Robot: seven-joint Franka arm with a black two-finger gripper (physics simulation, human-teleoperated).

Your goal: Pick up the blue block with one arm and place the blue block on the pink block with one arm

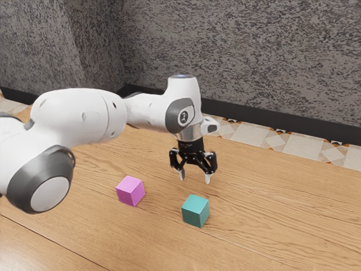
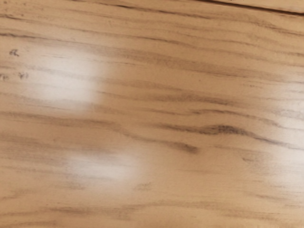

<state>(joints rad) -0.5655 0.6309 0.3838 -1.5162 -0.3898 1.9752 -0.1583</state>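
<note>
1. The jaws are held apart, empty, above the blue block [image 1: 196, 210] on the desk [image 1: 271, 195].
2. The pink block [image 1: 130, 190] is seen apart, toward the exterior view's left of it.
3. The desk's grain is shown close in the wrist view.

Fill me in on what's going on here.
A robot arm is set to stack blocks. Its gripper hangs open and empty above the table. The blue block sits on the wood just nearer the camera, untouched. The pink block rests apart from it, toward the exterior view's left.

Side view; wrist close above table [image 2: 152, 114]
</note>
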